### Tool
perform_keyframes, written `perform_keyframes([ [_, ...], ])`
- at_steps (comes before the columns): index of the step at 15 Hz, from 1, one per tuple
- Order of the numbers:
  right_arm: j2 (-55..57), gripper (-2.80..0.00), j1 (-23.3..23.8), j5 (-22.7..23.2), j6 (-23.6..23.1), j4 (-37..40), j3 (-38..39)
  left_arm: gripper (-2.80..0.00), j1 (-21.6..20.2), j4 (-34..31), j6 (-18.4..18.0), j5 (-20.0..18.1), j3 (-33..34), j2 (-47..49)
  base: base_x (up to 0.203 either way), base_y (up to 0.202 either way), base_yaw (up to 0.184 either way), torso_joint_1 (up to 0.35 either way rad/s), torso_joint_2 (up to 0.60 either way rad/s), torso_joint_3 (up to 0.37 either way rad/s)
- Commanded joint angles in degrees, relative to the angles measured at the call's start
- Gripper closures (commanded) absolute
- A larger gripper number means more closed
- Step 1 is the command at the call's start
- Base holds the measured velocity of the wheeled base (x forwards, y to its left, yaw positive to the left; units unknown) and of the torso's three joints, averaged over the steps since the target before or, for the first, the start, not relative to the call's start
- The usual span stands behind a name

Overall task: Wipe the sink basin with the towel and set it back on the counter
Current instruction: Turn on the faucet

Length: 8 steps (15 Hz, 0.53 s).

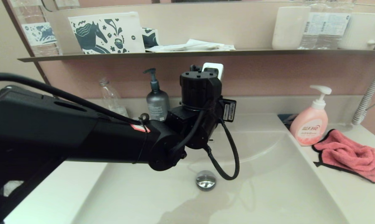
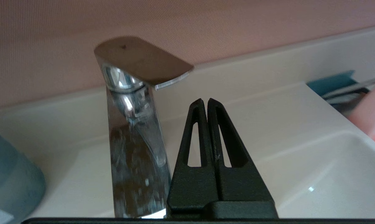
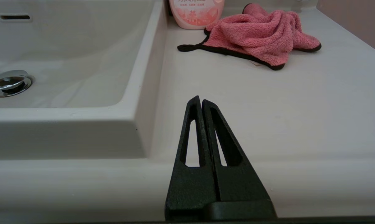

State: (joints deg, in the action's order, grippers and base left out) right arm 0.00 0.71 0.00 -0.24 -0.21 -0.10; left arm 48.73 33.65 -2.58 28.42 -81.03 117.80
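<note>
The coral-pink towel [image 1: 349,152] [image 3: 259,34] lies crumpled on the cream counter [image 1: 346,199] [image 3: 268,102], to the right of the sink basin [image 1: 268,174] [image 3: 81,62]. Nothing touches the towel. The basin holds only its chrome drain plug [image 1: 206,180] [image 3: 9,82]; the slot overflow [image 3: 15,17] shows on its back wall. My right gripper [image 3: 200,99] is shut and empty, low at the counter's front edge, pointing toward the towel. My left arm [image 1: 200,102] reaches across the basin; its gripper [image 2: 205,101] is shut and empty, close beside the chrome faucet [image 2: 134,124].
A pink pump soap bottle [image 1: 312,124] [image 3: 196,12] stands right behind the towel. A grey pump bottle [image 1: 157,102] and a clear bottle [image 1: 111,96] stand at the back left. A dark shelf [image 1: 190,53] with cups and pouches runs above. A ribbed hose [image 1: 369,96] hangs at far right.
</note>
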Motion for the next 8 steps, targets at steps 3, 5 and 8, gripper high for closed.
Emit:
perform_keyframes([
  [3, 0.1, 0.0, 0.0, 0.0, 0.0, 0.0, 0.0, 0.0, -1.9, 0.4, -1.4, 0.1, -4.3, 2.3, 0.0, 0.0, 0.0, 0.0, 0.0, 0.0],
  [5, 0.1, 0.0, 0.0, 0.0, 0.0, 0.0, 0.0, 0.0, -2.1, 0.4, -1.5, 0.1, -5.5, 2.8, 0.0, 0.0, 0.0, 0.0, 0.0, 0.0],
  [8, 0.1, 0.0, 0.0, 0.0, 0.0, -0.1, 0.0, 0.0, -2.3, 0.4, -1.5, 0.1, -6.3, 2.6, 0.0, 0.0, 0.0, 0.0, 0.0, 0.0],
])
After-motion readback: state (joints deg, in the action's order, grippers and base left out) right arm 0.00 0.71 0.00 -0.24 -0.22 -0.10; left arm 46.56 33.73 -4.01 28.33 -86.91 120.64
